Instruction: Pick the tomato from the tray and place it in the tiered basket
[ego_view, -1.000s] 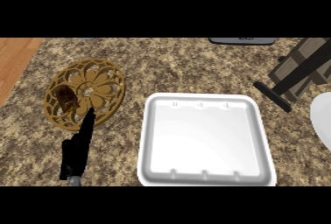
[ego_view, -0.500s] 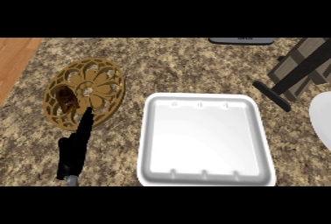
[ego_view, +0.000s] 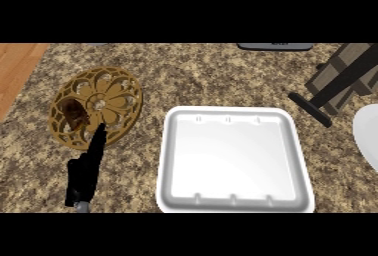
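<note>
Near the counter's left edge, a gold tiered basket (ego_view: 96, 107) seen from above, with a dark reddish-brown lump (ego_view: 74, 114) lodged in its left side, probably the tomato, though too dark and too screened by the lattice to name for sure; just below it, toward the counter's front edge, a left hand (ego_view: 87, 167) with straight fingers (ego_view: 98, 136) reaching the basket's lower rim and holding nothing; at the counter's middle, running to its front edge, a white tray (ego_view: 235, 200) with nothing showing in it; judged from this, placing looks done

Risks from here: catching the rim or lattice with the fingertips while drawing back, so tipping the basket or shaking the lump loose; sweeping the forearm sideways into the tray's left wall

Hard to read: whether the fingertips touch the rim or merely overlap it; which tier holds the lump; no right hand anywhere; at the right edge, a dark slatted stand (ego_view: 336, 82) and a white plate (ego_view: 368, 137), both cut off; along the far edge, a dark object (ego_view: 275, 46) mostly out of view
</note>
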